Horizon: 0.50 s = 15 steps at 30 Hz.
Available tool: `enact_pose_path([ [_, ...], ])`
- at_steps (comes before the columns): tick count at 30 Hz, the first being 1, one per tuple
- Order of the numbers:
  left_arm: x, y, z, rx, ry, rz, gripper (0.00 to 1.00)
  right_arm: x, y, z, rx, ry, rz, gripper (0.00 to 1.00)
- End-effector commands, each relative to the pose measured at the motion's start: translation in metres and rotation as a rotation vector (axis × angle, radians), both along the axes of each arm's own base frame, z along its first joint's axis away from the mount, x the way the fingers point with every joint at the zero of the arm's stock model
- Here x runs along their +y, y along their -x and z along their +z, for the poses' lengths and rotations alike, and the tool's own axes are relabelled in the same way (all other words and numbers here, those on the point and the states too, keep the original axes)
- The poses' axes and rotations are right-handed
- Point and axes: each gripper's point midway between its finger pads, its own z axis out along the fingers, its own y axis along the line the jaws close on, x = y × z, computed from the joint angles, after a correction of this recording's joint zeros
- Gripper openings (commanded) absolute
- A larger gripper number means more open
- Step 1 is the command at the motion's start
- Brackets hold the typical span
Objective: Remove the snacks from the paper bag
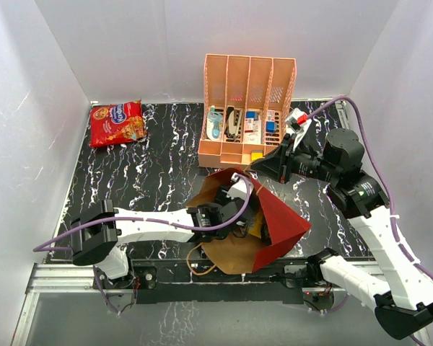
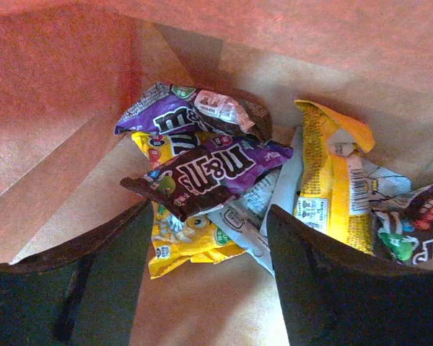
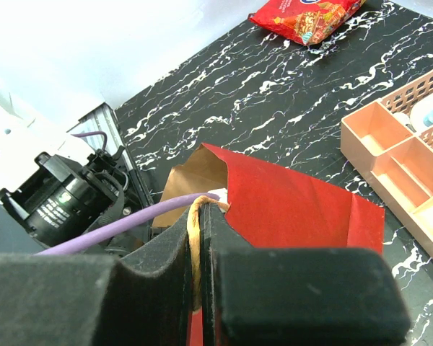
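The left gripper (image 2: pixel 209 216) is deep inside the paper bag (image 2: pixel 58 108). Its jaws are spread wide and empty, one on each side of a brown candy packet (image 2: pixel 209 173) that tops the heap. Around it lie a purple packet (image 2: pixel 177 112), yellow packets (image 2: pixel 325 173) and a silver one (image 2: pixel 281 176). The right gripper (image 3: pixel 198 216) is pinched tight on the twine handle (image 3: pixel 194 238), lifting the mouth of the bag, which lies on its side.

I judge the step in hand to be the pick of a small packet. The red cookie bag (image 1: pixel 117 122) is already out on the table (image 1: pixel 166 144), at the far left corner. The next move calls for a short advance, a close on the brown packet, then a straight withdrawal along the bag.

Room is tight, with kraft walls crowding both sides and above, and the rim could catch the wrist. Outside, the table left of the bag looks open, while the peach rack (image 1: pixel 249 108) stands just beyond it.
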Motion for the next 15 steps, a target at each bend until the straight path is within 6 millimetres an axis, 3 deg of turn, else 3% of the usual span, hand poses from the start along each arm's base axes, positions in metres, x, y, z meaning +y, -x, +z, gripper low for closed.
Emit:
enact_pose_path([
  [1, -0.003, -0.014, 0.012, -0.055, 0.119, 0.059, 0.62, -0.002, 0.006, 0.035, -0.11, -0.05, -0.001, 0.08],
  [7, 0.005, -0.028, 0.005, -0.089, 0.122, 0.124, 0.63, -0.004, 0.009, 0.036, -0.111, -0.052, -0.005, 0.08],
  [11, 0.012, -0.042, -0.006, -0.072, 0.113, 0.174, 0.71, -0.005, 0.01, 0.035, -0.107, -0.051, -0.009, 0.08],
  [15, 0.018, -0.054, -0.017, -0.036, 0.102, 0.226, 0.71, -0.006, 0.01, 0.034, -0.104, -0.049, -0.014, 0.08],
])
